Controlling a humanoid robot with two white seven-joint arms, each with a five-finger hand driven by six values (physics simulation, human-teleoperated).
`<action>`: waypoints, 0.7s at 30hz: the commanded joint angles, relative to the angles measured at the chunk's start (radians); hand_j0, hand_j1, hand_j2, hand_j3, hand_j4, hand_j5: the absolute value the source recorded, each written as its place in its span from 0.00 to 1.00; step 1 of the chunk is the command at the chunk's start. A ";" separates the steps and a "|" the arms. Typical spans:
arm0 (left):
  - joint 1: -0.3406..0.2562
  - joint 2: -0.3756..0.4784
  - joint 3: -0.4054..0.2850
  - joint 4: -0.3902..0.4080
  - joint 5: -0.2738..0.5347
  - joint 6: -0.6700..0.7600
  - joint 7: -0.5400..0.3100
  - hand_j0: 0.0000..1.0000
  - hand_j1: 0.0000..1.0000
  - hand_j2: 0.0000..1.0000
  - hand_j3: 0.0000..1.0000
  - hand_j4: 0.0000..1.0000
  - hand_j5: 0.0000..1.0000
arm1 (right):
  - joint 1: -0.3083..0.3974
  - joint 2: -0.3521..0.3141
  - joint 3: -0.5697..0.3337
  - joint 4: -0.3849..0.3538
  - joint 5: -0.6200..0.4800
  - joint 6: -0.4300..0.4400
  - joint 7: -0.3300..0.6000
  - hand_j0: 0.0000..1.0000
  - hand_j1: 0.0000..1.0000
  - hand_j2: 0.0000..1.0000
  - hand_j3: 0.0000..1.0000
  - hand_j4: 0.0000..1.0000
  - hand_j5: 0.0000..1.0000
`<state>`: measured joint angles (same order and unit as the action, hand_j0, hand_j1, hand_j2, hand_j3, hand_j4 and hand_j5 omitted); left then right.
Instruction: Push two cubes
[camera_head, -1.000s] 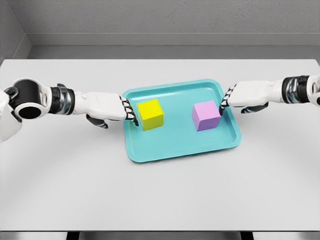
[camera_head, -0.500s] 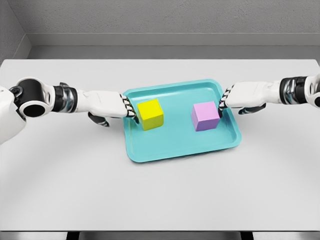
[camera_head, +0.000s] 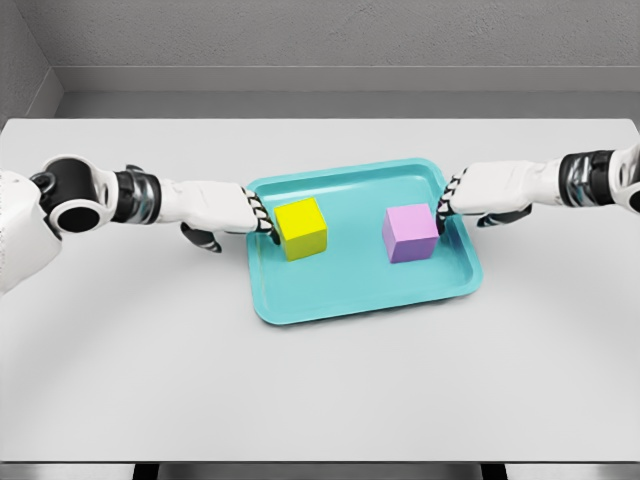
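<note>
Nearest the camera lies the bare front stretch of the grey table (camera_head: 320, 390), with nothing on it. Beyond that sits the teal tray (camera_head: 300, 305), slightly skewed, its shallow raised rim running all round.

Inside the tray, the yellow cube (camera_head: 301, 227) rests toward nine o'clock and the purple cube (camera_head: 411, 231) toward three o'clock, well apart, both flat on the tray floor.

The left hand (camera_head: 232, 212) reaches in from nine o'clock, its fingers extended with the tips at the yellow cube's outer face; it grips nothing. The right hand (camera_head: 478, 193) comes from three o'clock, its fingers likewise stretched out and holding nothing, tips against or just beside the purple cube's outer face; contact cannot be told for certain.

Both cubes look rigid, light and smooth-sided, so they should slide readily on the slick tray floor rather than deform. They call for no grasp: the sensible contact is low and central on each outer face, so the push runs through the middle. Pressing high could tip a cube; pressing off-centre would likely spin it. A hard shove might also drag the light tray across the table.
</note>
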<state>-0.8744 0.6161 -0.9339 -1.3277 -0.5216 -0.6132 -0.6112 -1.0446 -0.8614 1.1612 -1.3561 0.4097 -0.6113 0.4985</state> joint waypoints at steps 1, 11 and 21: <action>0.000 -0.006 0.001 0.004 0.003 0.002 0.000 0.84 0.84 0.84 0.84 0.84 0.84 | 0.000 -0.004 0.000 0.000 -0.002 0.000 0.000 0.70 0.70 0.70 0.70 0.70 0.70; -0.005 -0.027 0.010 0.050 0.000 0.002 0.000 0.84 0.84 0.84 0.84 0.84 0.84 | 0.000 -0.011 0.009 -0.003 -0.002 0.000 0.000 0.69 0.69 0.69 0.69 0.69 0.69; -0.014 -0.042 0.010 0.068 0.000 0.002 0.000 0.84 0.84 0.84 0.84 0.84 0.84 | 0.000 -0.024 0.017 -0.001 -0.002 0.000 0.000 0.67 0.67 0.67 0.67 0.67 0.67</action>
<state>-0.8882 0.5747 -0.9244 -1.2663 -0.5254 -0.6130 -0.6112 -1.0446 -0.8834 1.1762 -1.3579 0.4119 -0.6128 0.4988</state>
